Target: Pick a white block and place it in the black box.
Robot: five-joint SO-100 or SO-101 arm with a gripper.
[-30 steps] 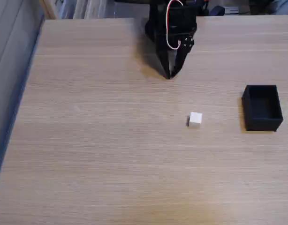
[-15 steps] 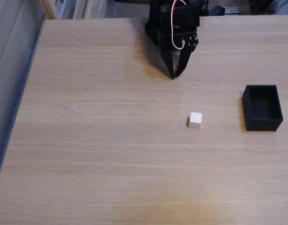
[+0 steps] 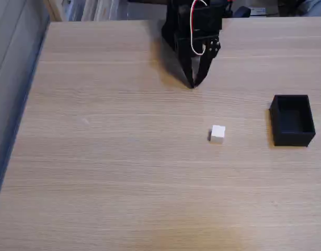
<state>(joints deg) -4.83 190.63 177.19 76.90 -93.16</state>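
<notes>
I see the black two-finger gripper [image 3: 192, 85] near the far edge of the light wooden bench [image 3: 108, 157], fingertips pinched together, holding nothing. The small white cube [image 3: 217, 133] lies mid-bench, right of centre, well apart from it. The matte black open-top box [image 3: 292, 120] sits by the right edge.

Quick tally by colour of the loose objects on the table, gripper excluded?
White: 1, the white block
Black: 1, the black box
Total: 2, both resting on the wooden table
</notes>
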